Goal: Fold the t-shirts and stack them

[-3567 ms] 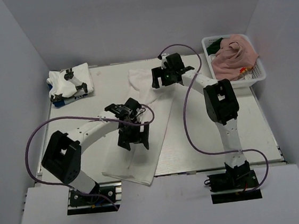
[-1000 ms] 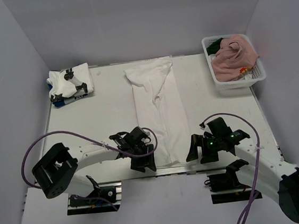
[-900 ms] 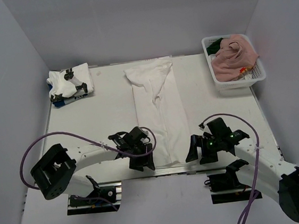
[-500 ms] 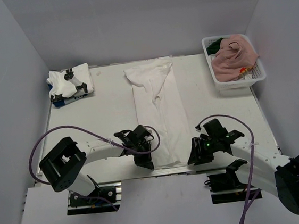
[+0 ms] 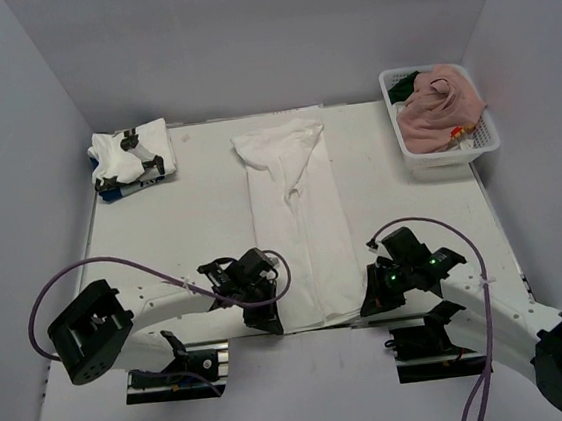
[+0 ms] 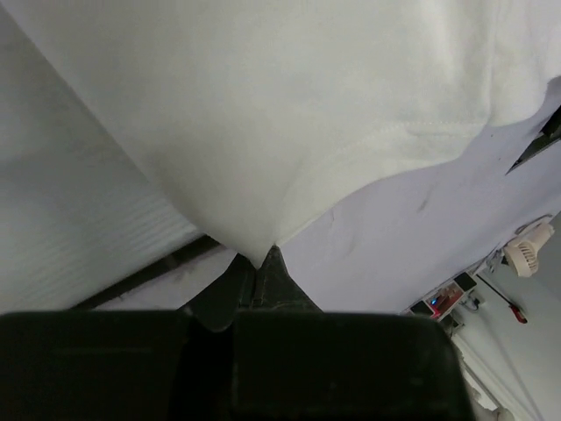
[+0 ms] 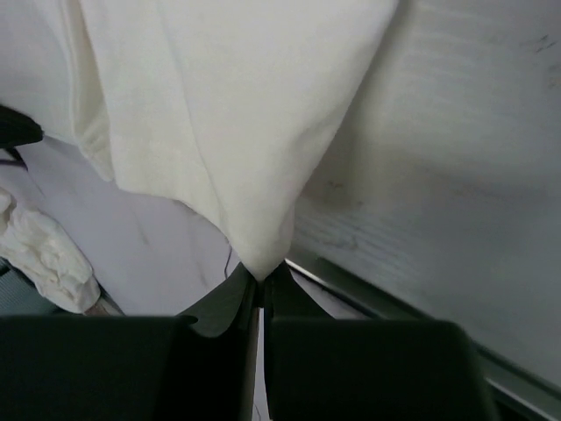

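Note:
A white t-shirt (image 5: pixel 299 219), folded into a long strip, runs from the back of the table to its near edge. My left gripper (image 5: pixel 269 320) is shut on the strip's near left corner, and its wrist view shows the cloth (image 6: pixel 263 114) pinched at the tips (image 6: pixel 265 258). My right gripper (image 5: pixel 369 302) is shut on the near right corner, the cloth (image 7: pixel 228 114) hanging from its tips (image 7: pixel 261 274). A folded white t-shirt with dark print (image 5: pixel 131 158) lies at the back left. A dusty pink t-shirt (image 5: pixel 441 108) and a dark green one (image 5: pixel 404 85) fill the basket.
The white lattice basket (image 5: pixel 453 157) stands at the back right by the right wall. The table's near edge (image 5: pixel 314 330) lies just under both grippers. Purple cables loop from each arm.
Both grippers have closed on the strip's near corners and drawn back toward the near edge. The strip has been pulled a little nearer and its far end has shifted.

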You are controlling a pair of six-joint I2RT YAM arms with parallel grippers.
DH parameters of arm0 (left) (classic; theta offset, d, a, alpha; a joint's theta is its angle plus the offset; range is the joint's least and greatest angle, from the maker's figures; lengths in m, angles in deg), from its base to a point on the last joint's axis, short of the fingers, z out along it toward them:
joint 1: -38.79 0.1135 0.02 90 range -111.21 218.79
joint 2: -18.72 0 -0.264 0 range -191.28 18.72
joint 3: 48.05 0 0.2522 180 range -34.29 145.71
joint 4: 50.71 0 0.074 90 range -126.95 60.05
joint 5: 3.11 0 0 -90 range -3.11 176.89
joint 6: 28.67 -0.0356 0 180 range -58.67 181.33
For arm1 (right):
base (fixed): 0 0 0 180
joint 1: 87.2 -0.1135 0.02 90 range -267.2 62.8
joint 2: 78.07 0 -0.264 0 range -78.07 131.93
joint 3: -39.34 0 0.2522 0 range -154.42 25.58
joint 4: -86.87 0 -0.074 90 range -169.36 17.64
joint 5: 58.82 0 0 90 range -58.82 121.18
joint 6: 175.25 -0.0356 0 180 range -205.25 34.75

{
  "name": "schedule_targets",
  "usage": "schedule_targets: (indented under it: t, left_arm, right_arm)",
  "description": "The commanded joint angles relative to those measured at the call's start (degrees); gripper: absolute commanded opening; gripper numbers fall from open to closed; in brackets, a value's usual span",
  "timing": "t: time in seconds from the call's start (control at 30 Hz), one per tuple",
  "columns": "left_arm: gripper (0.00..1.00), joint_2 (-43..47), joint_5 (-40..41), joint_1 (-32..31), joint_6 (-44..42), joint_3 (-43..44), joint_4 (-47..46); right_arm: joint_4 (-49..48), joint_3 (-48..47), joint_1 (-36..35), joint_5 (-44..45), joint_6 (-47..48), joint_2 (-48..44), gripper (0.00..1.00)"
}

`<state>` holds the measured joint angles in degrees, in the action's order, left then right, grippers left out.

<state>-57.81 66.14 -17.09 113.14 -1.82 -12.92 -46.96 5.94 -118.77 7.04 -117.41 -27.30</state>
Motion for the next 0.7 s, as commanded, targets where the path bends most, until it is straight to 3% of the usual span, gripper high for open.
schedule_targets:
  t: [0.0,0.17,0.37,0.5,0.67]
  left_arm:
    - [0.0,2.09,-0.8,-0.72,0.49,2.41,4.43]
    - [0.0,0.95,7.99,0.51,-2.94,13.92,10.85]
    - [0.0,-3.44,27.13,4.72,-1.55,24.12,19.2]
    - [0.0,-9.33,33.31,9.9,-1.54,30.88,17.11]
    - [0.0,-14.69,34.02,16.58,-2.32,36.24,11.22]
  right_arm:
    - [5.3,-4.34,-0.86,-1.7,0.17,-3.21,0.0]
    - [-1.89,-9.09,-0.86,2.25,0.61,0.81,0.0]
    - [-7.44,-22.71,-0.07,14.81,2.36,11.72,0.0]
    - [-13.49,-27.03,0.81,20.97,1.49,16.12,0.0]
    - [-20.27,-32.38,1.95,27.01,1.57,24.0,0.0]
